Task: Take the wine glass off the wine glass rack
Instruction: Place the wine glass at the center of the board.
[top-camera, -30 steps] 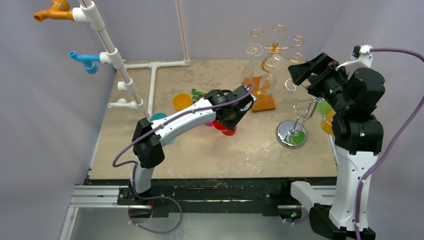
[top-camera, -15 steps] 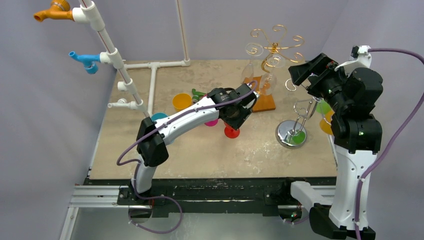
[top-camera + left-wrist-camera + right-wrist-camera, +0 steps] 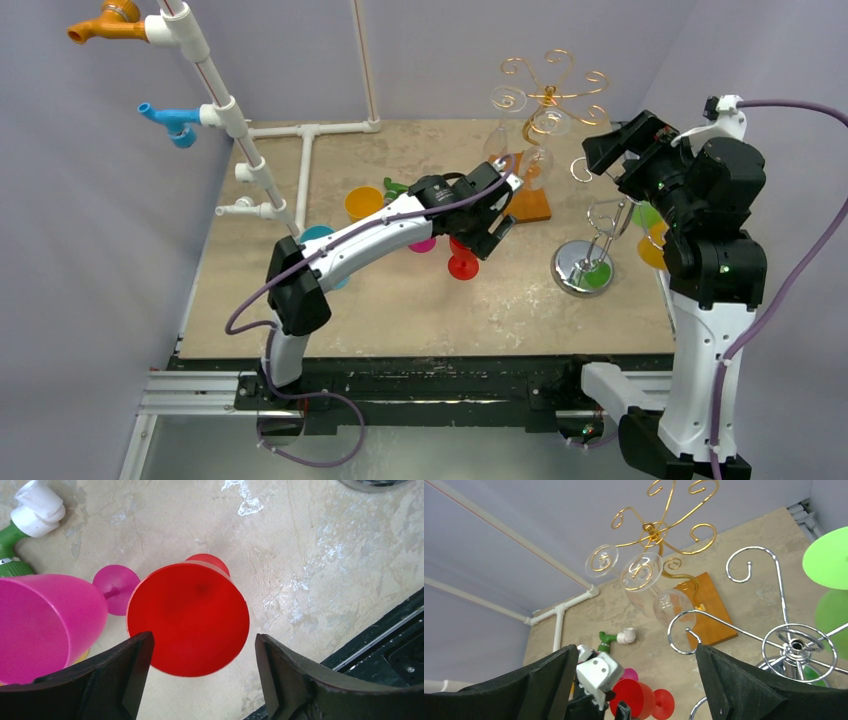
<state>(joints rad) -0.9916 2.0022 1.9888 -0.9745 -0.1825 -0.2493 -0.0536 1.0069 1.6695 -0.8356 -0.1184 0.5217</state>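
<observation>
Squarely over the red wine glass [image 3: 187,620] with the left gripper [image 3: 202,637], fingers spread wide to either side of the bowl and pinching nothing. Leaves a plain gap at one finger in the left wrist view; sits so near the rim at the other that touching or not cannot be told. Stands off the rack, foot down on the table [image 3: 400,310] near its middle (mouth up, seen almost straight into). Has a pink glass [image 3: 45,625] just beside it, likewise upright, and a green and white pipe piece [image 3: 22,530] a little beyond that.

Up at the right edge of the table, well apart from all this, holds the right gripper [image 3: 635,652] in the air with fingers gaping and nothing between them. Faces the gold rack [image 3: 654,527] at the back of the table. Carries clear wine glasses [image 3: 644,577] hung upside down from its curls (at least two). Rises from an orange wooden base [image 3: 709,615]. Nearer the right arm, a silver rack [image 3: 796,647] with green glasses [image 3: 830,560] close about it.
</observation>
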